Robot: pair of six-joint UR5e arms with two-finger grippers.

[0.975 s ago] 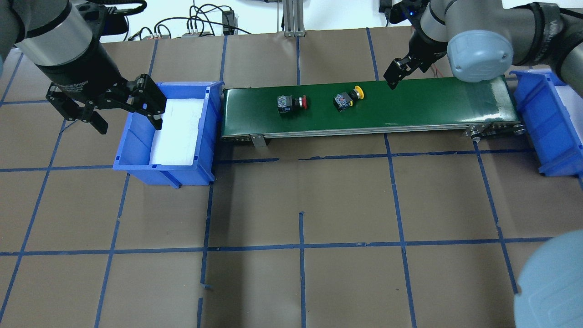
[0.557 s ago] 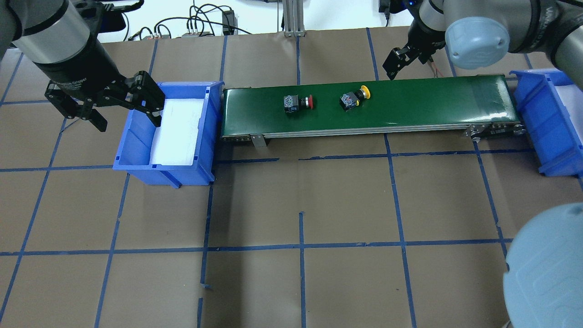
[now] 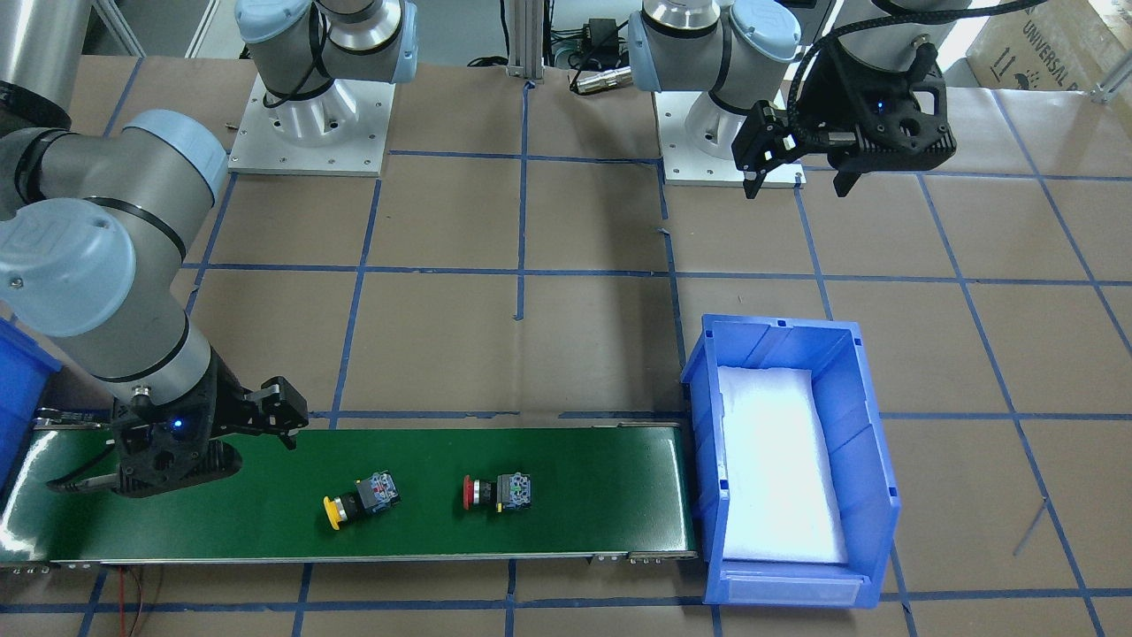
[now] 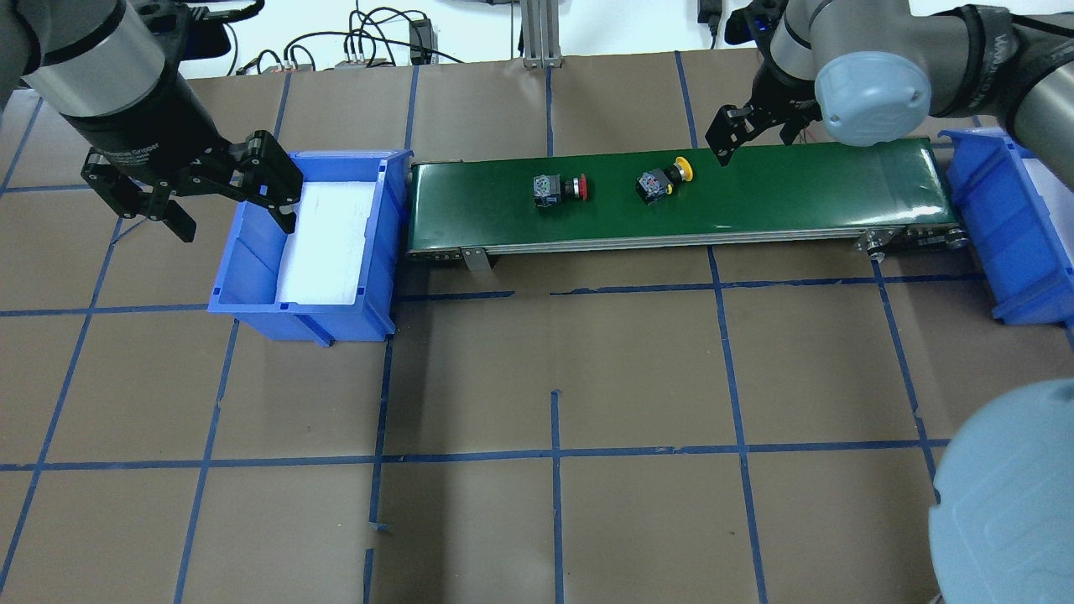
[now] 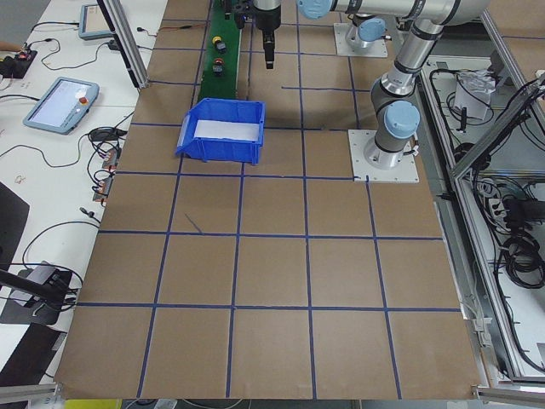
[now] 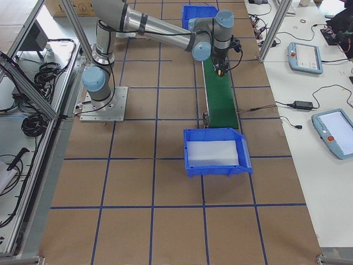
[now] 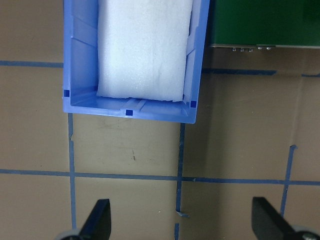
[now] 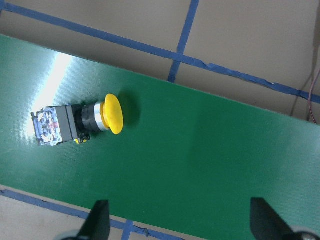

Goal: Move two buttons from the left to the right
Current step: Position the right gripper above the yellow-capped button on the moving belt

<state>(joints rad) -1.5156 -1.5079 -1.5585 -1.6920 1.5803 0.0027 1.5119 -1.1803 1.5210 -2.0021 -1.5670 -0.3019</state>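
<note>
The yellow-capped button (image 4: pixel 663 180) and the red-capped button (image 4: pixel 558 189) lie on their sides on the green conveyor belt (image 4: pixel 797 193), the red one to the left. Both also show in the front view, yellow (image 3: pixel 358 502) and red (image 3: pixel 498 492). My right gripper (image 4: pixel 751 132) is open and empty above the belt, just right of the yellow button (image 8: pixel 80 122). My left gripper (image 4: pixel 231 210) is open and empty over the table just in front of the left blue bin (image 4: pixel 252 277). In the left wrist view its open fingers (image 7: pixel 100 220) hang over the paper in front of the bin (image 7: pixel 130 107).
The left bin holds only a white foam pad (image 4: pixel 327 243). A second blue bin (image 4: pixel 998 210) stands at the belt's right end. Cables and a metal post (image 4: pixel 537 33) lie beyond the table's far edge. Blue tape lines grid the brown table.
Both buttons have travelled to the right along the belt. My right gripper has shifted slightly, staying over the belt. My left gripper has barely moved.
</note>
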